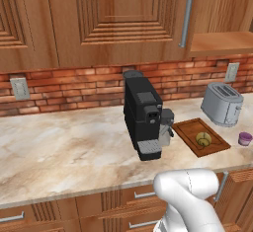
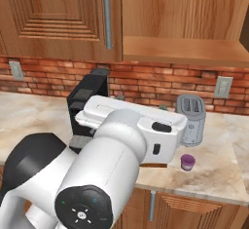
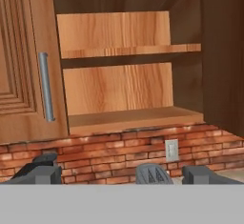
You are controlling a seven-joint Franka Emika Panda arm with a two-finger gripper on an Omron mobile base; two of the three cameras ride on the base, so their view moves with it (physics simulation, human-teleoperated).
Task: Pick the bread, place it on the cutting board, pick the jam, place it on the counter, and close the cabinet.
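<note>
While the cabinet stands open above the toaster, its two bare shelves face the room, with one door swung out at the right edge and a closed door with a silver bar handle just left of the opening. Below it the counter lies broad and bare to the left of the black coffee machine, while the stretch around the toaster is crowded. Just left of the toaster lies the cutting board, dark brown with a grooved rim, and the bread, a small yellowish bun, rests on it. In front of the toaster, near the counter's edge, stands the jam, a squat purple jar. Raised high, the white arm points its hand at the shelves; the claw holds nothing, its tips set well apart.
</note>
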